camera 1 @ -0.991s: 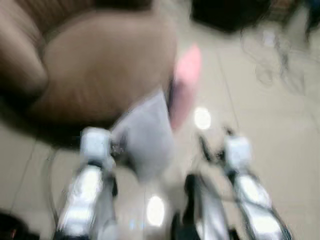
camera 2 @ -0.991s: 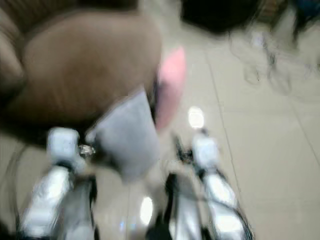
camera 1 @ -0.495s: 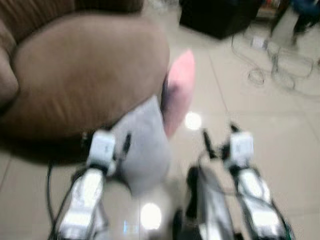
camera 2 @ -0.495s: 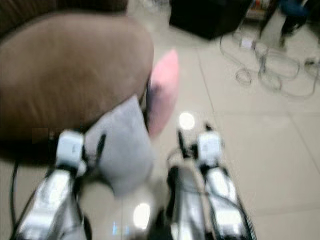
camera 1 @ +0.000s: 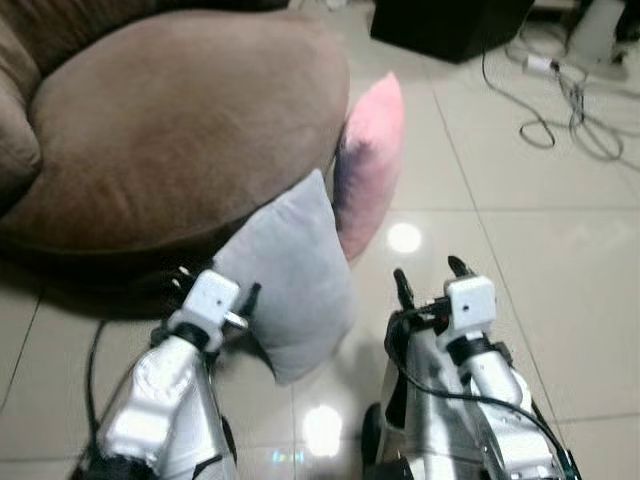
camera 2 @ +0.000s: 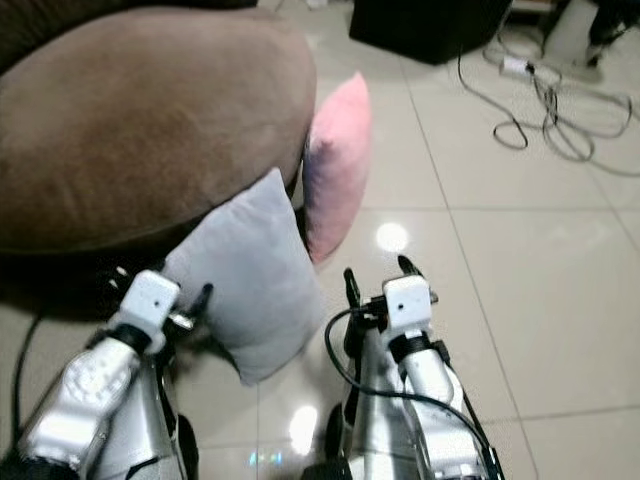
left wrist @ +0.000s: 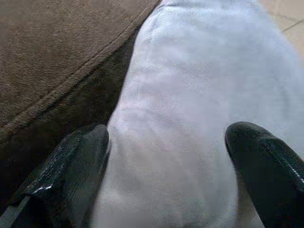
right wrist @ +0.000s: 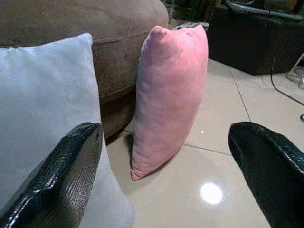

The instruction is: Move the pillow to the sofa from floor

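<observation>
A grey pillow point(camera 1: 290, 280) stands on the tiled floor and leans against the front of the round brown sofa point(camera 1: 180, 130). Beside it a pink pillow point(camera 1: 370, 165) stands upright against the sofa's edge. My left gripper point(camera 1: 217, 282) is at the grey pillow's left edge. In the left wrist view it point(left wrist: 169, 137) is open, and the grey pillow point(left wrist: 190, 95) bulges between its two fingers. My right gripper point(camera 1: 428, 278) is open just right of the grey pillow. It point(right wrist: 166, 133) faces the pink pillow point(right wrist: 168, 90) with nothing between its fingers.
A black cabinet point(camera 1: 450, 20) stands on the floor behind the pillows. Loose cables point(camera 1: 560, 90) lie at the far right. A thin black cable point(camera 1: 90, 360) loops from my left gripper back to the arm. Open tiles stretch to the right point(camera 1: 560, 270).
The camera has swung and the blur has cleared. The left gripper stays at the grey pillow's left edge, the right one beside it. Both pillows stand as before.
</observation>
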Robot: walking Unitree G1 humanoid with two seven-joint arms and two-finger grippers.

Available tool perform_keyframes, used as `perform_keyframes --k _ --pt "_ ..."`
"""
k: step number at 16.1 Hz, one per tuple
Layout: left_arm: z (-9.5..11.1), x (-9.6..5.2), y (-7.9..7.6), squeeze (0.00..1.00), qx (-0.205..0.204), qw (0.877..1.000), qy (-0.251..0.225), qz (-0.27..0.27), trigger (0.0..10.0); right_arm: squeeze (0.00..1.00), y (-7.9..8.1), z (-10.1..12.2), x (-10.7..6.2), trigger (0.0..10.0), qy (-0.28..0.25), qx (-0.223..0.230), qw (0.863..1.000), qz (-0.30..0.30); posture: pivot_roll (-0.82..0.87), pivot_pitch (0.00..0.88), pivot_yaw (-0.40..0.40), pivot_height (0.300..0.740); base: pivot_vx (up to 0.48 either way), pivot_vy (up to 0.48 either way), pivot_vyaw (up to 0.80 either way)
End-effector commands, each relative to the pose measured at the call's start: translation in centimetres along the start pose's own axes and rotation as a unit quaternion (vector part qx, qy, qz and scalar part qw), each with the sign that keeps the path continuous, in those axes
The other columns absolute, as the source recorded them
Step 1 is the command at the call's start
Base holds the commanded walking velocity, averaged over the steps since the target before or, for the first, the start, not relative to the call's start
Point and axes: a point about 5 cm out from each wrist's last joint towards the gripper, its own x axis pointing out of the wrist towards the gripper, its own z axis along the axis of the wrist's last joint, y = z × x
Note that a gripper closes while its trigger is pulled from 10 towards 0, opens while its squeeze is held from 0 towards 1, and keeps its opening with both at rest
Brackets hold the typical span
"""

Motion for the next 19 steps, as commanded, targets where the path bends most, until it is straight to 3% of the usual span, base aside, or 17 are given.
perform_keyframes --k 1,5,8,13,19 --pt "-0.9 -0.2 -0.5 0.0 0.006 1.0 0.023 -0.018 10.0 0.0 0.0 0.2 -0.3 10.0 -0.006 -0.007 1.0 -0.003 0.1 0.236 -0.079 0.42 0.0 0.0 0.0" --pt "-1.6 0.8 -0.4 0.0 0.031 0.998 0.041 -0.038 10.0 0.0 0.3 0.3 -0.7 10.0 -0.011 -0.004 1.0 -0.009 0.09 0.232 -0.054 0.42 0.0 0.0 0.0" --pt "-2.7 1.8 -1.8 0.0 0.083 0.987 0.081 -0.108 10.0 0.0 0.5 0.5 -0.8 10.0 -0.015 -0.001 1.0 -0.014 0.08 0.23 -0.044 0.42 0.0 0.0 0.0" --pt "-1.9 3.6 -2.3 0.0 0.073 0.986 0.087 -0.124 10.0 0.0 0.7 0.7 -1.0 10.0 -0.018 0.002 0.999 -0.026 0.06 0.223 -0.03 0.42 0.0 0.0 0.0" --pt "-1.5 4.2 -2.7 0.0 0.063 0.988 0.073 -0.121 10.0 0.0 0.6 0.7 -1.3 10.0 -0.016 -0.001 0.999 -0.029 0.05 0.224 -0.033 0.42 0.0 0.0 0.0"
